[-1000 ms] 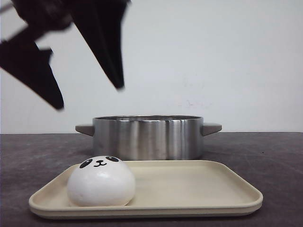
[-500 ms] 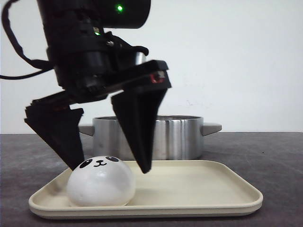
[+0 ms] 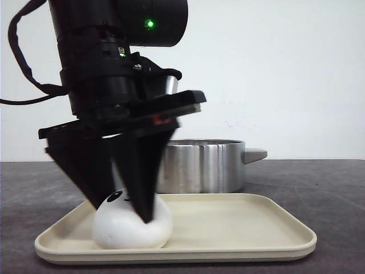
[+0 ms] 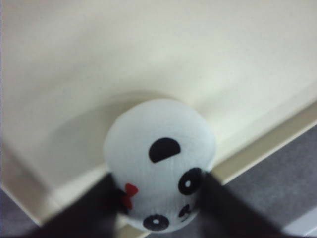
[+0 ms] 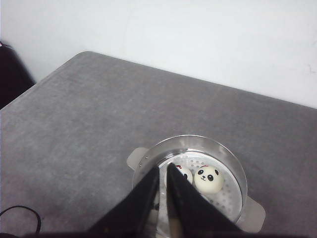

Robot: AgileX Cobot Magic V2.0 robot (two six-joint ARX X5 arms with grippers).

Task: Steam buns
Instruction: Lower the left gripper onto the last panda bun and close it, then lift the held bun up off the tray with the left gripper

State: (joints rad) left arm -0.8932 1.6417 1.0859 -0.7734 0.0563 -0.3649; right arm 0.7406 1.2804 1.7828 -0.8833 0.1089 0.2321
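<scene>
Grey table (image 3: 336, 188) carries a steel pot (image 3: 199, 165) behind a cream tray (image 3: 239, 228). Left gripper (image 3: 122, 208) pinches one panda bun (image 3: 134, 225) at the tray's left end — fingers against both sides. Right gripper (image 5: 162, 173) hangs above the pot, fingers pressed together — two buns (image 5: 208, 179) inside.

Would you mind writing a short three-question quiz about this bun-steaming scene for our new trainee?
1. True or false: the bun on the tray sits between the left claw's fingers.
2. How many buns can be seen inside the pot?
A. none B. two C. five
3. Fill in: the right claw hangs above the ____.

Key: 1 true; 2 B; 3 pot.
</scene>
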